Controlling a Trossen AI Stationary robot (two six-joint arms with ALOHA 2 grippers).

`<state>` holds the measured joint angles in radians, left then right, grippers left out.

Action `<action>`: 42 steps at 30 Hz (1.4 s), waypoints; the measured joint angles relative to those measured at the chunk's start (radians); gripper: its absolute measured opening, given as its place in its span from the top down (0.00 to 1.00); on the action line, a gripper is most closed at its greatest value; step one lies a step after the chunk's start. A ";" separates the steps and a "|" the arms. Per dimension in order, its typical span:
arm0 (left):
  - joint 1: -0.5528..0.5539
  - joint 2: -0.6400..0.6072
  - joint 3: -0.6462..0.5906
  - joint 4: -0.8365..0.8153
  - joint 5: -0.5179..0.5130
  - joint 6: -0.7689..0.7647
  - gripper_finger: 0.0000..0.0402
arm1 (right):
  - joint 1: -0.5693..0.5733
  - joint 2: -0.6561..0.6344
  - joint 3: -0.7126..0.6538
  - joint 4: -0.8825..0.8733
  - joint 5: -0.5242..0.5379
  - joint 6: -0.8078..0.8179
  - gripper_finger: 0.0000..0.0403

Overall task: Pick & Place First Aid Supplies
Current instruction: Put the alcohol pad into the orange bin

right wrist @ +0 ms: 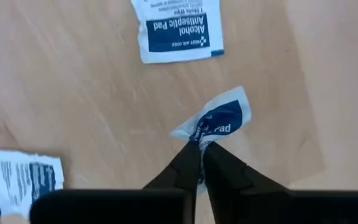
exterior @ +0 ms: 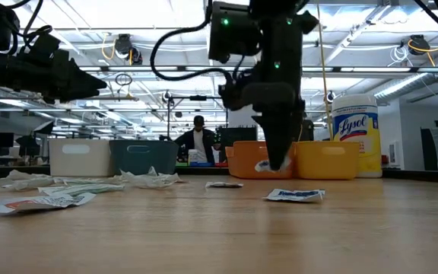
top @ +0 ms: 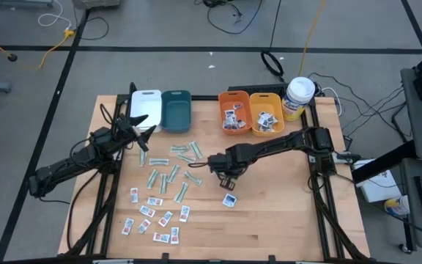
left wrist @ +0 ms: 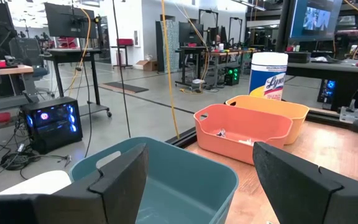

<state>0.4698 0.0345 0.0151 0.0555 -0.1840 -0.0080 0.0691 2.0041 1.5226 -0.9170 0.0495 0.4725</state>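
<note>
**Right gripper pinches an antiseptic pad by its edge**

Near the middle of the table (top: 269,220), the right gripper (right wrist: 199,146) has its fingertips pressed together on one corner of a small alcohol pad packet (right wrist: 222,118), which hangs lifted clear of the wood. A second, matching packet (right wrist: 178,28) lies flat just beyond it, and a third (right wrist: 23,177) rests off to the side. Judging by how the held packet curls and droops, these supplies are feather-light, thin and floppy; a flat-lying one offers little to grab, so an edge or corner pinch looks like the only workable hold, and a shallow bite could slip. Most other packets (top: 160,187) are scattered on the left half of the table, between the two arms. At the far edge, the orange bin (top: 234,103) and yellow bin (top: 265,103) hold some sorted packets. Beside the teal bin (top: 175,110) and white bin (top: 146,99), the left gripper (left wrist: 201,180) waits with its fingers spread wide, holding nothing.
</note>
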 joint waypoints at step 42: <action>0.000 0.000 0.000 0.000 0.000 0.000 0.26 | -0.481 -0.001 0.393 -0.359 0.009 -0.702 0.99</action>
<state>0.4698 0.0345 0.0151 0.0555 -0.1841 -0.0078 -0.4118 2.0033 1.9156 -1.2760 0.0589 -0.2295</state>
